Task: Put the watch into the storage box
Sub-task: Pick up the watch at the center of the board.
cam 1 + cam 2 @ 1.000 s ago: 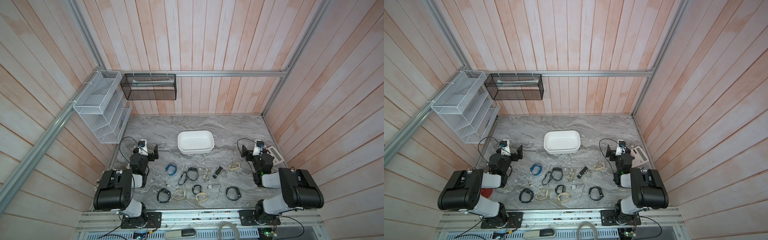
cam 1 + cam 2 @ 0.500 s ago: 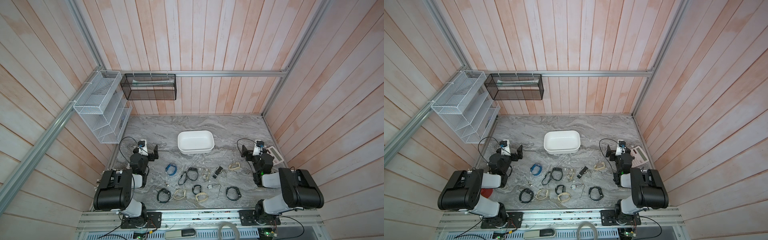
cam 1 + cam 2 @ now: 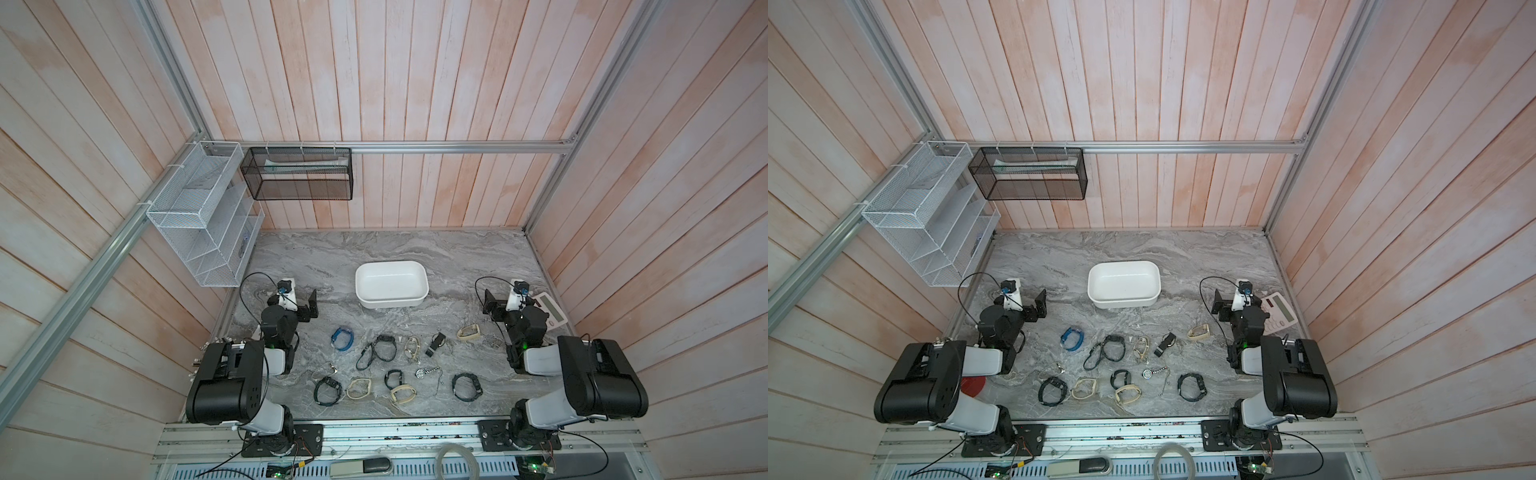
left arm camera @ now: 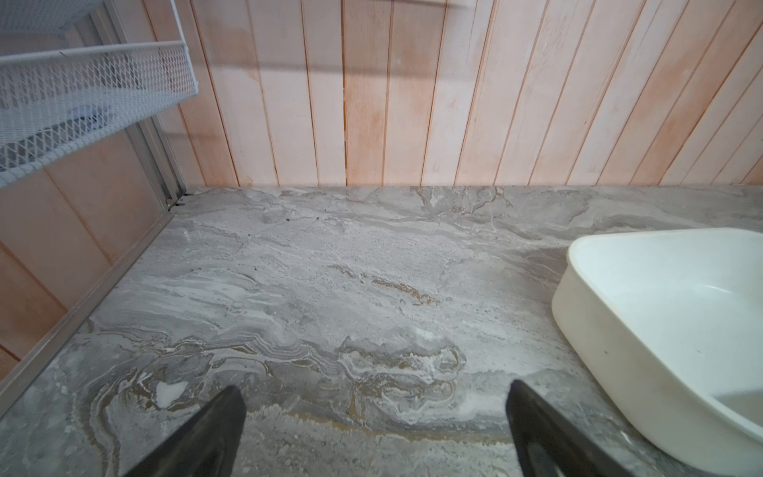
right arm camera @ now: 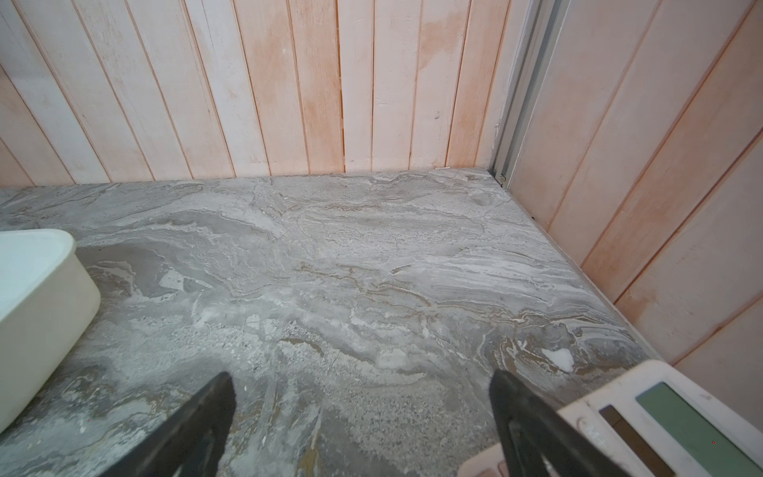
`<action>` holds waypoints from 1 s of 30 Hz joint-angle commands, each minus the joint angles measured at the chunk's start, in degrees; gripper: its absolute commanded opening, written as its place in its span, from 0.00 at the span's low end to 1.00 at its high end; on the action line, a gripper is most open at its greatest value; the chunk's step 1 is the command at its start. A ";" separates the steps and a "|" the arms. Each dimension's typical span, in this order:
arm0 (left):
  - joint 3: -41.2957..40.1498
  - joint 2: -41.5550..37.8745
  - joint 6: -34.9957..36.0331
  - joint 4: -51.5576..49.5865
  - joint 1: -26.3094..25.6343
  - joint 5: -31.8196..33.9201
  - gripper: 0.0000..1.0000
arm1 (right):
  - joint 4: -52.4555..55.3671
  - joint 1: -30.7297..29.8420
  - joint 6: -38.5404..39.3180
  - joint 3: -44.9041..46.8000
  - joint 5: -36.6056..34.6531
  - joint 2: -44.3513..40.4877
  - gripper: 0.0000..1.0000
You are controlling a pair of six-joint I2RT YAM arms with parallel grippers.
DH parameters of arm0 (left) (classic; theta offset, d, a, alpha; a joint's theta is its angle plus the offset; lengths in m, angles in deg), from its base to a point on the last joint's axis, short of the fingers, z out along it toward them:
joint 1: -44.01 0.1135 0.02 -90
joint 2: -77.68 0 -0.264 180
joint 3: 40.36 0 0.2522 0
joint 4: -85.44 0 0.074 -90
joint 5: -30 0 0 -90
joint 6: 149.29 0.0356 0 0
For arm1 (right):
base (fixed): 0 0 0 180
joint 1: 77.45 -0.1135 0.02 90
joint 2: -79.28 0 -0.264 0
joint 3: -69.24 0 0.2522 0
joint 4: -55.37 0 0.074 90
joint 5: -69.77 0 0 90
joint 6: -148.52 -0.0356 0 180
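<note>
At tabletop (image 3: 324, 257) centre: white plastic rectangular storage box (image 3: 390, 282), empty. Left gripper (image 4: 373, 394), right gripper (image 5: 361, 384) wide, nothing held. Right: pinch beige looped-strap watch (image 3: 469, 332) across strap, clear rim.

L arm (image 3: 232, 374) folded low, L gripper (image 4: 373, 396) jaws wide apart, empty, R arm (image 3: 590, 374) folded likewise, R gripper (image 5: 363, 380) wide apart, empty

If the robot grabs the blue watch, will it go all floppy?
Probably only a little: the blue watch sits as a closed loop, so its band likely keeps a ring shape but bends when squeezed. It looks small and thin, so probably light. A band that thin might twist or slip if pinched off-centre.
</note>
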 commanded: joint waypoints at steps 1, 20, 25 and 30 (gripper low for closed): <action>6.45 -7.61 -0.66 -13.88 -1.51 4.17 1.00 | 15.32 0.30 -0.98 -8.58 -0.98 -5.05 0.98; 19.36 -17.50 -35.61 -37.16 -0.88 -21.64 0.99 | 60.53 -1.61 -23.14 -22.99 -8.87 -18.09 0.98; 24.26 -16.83 -29.74 -46.45 -4.36 -19.09 0.98 | 66.54 -6.82 -22.35 -24.87 -10.91 -17.29 0.98; 28.15 -19.18 -21.88 -54.29 -11.96 -13.02 0.98 | 70.60 -12.67 -23.60 -25.58 -11.24 -16.78 0.91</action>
